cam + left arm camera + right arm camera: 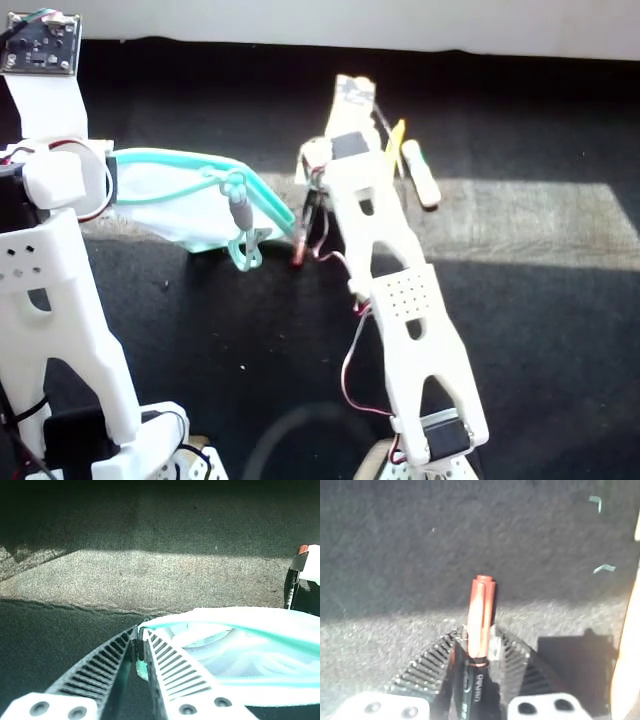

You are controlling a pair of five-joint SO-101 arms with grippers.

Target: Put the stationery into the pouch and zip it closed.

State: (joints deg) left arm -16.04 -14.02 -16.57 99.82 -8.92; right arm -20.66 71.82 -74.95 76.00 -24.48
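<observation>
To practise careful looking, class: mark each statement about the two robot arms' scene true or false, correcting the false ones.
1. The right tool grips a black pen with a red cap. True.
2. The left tool is open. False: it is shut on the teal-edged white mesh pouch.
3. The pouch is zipped closed. False: its mouth gapes open.
4. A white marker lies on the dark table. True.
</observation>
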